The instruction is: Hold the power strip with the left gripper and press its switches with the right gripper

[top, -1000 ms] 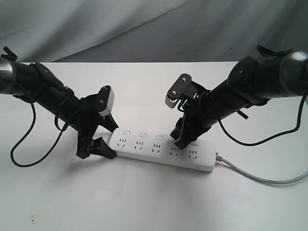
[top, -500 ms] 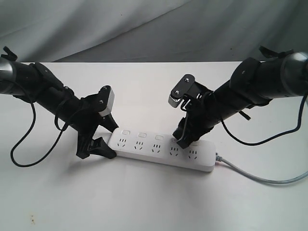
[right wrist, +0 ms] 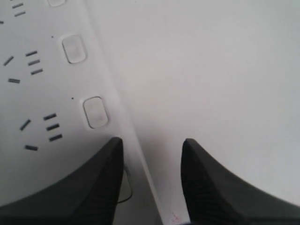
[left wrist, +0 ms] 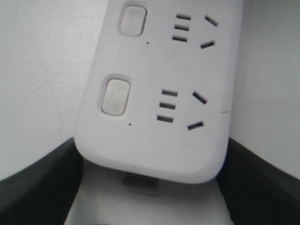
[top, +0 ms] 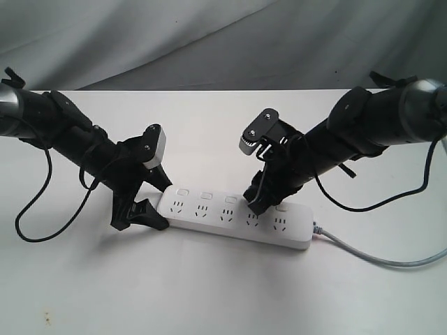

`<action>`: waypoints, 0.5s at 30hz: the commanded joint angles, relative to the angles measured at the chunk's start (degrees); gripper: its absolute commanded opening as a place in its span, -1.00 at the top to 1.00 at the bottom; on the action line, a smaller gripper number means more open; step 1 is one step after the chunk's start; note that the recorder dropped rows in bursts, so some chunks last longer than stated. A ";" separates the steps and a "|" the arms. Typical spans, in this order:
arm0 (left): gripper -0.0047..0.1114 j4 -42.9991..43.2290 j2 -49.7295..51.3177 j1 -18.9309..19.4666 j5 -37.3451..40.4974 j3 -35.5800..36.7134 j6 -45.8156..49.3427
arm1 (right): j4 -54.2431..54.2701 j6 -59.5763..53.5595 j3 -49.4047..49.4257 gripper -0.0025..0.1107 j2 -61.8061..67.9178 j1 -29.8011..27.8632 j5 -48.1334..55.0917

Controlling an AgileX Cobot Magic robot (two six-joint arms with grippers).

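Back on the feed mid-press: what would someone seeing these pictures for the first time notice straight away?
The long white power strip lies centre frame in the exterior view, with a black tool at work on each side of it. The left tool clamps its rounded end, one finger on either side. The right tool is down on the row of switches, one finger covering a button toward the cord end.

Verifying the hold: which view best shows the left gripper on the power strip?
Left wrist view: the left gripper flanks the rounded end of the power strip on both sides. The exterior view shows that gripper at the strip's end, contact hard to judge. The right wrist view shows only another stretch of the strip.
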 commanded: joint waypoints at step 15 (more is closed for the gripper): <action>-0.22 1.10 0.38 -0.35 -0.24 0.12 -0.17 | -2.52 -0.89 3.82 0.28 1.85 -0.19 -0.04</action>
